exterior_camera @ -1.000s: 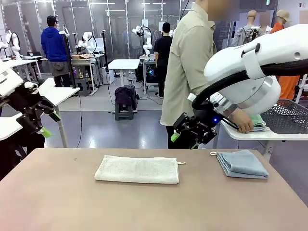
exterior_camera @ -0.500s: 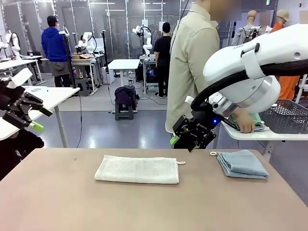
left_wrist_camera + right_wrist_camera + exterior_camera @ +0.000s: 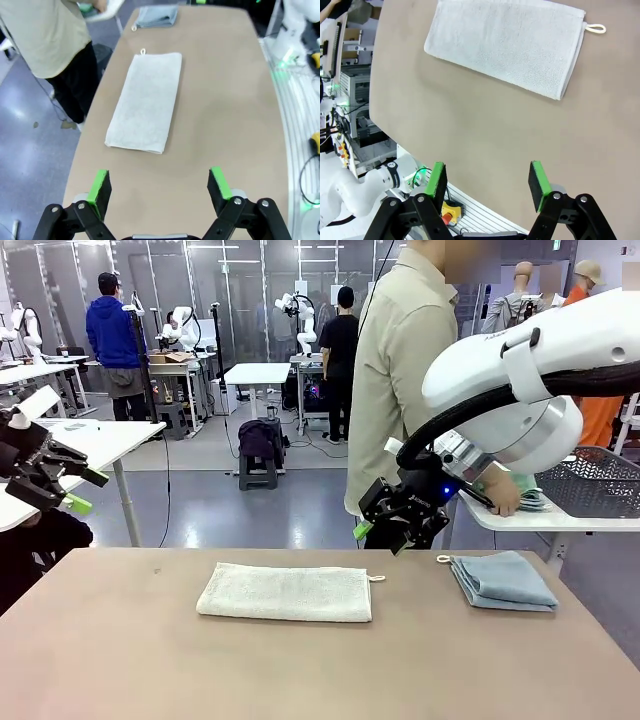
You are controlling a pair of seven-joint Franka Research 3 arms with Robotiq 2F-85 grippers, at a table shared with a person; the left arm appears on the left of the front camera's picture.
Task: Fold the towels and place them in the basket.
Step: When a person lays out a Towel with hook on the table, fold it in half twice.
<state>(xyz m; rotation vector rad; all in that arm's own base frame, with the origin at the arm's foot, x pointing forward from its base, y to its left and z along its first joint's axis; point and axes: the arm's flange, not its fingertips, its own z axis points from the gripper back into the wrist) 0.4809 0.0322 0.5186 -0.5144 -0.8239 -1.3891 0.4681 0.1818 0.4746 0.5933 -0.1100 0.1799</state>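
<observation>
Both end effectors hang with their fingers apart and nothing between them. The left end effector (image 3: pixel 88 490) is well to the left of the cream-white towel (image 3: pixel 285 592) and higher, out past the worktop (image 3: pixel 140 660) edge, and the right end effector (image 3: pixel 375 528) hovers high above the worktop on that towel's near side, toward its right end. The cream-white towel lies flat as a long strip on the worktop, its small loop at the right end. To its right, apart from it, sits the blue-grey towel (image 3: pixel 503 581), which looks folded already. Farther right and beyond, on a smaller worktop (image 3: pixel 540 523), a person's hand (image 3: pixel 503 502) rests on the green towel (image 3: pixel 533 496) just beside the basket (image 3: pixel 600 485). I judge the cream-white towel light, limp and grippy terry. It will likely sag and drag rather than slide, so I would pinch the two corners of one short end, catching every layer, and carry that end over onto the other.
</observation>
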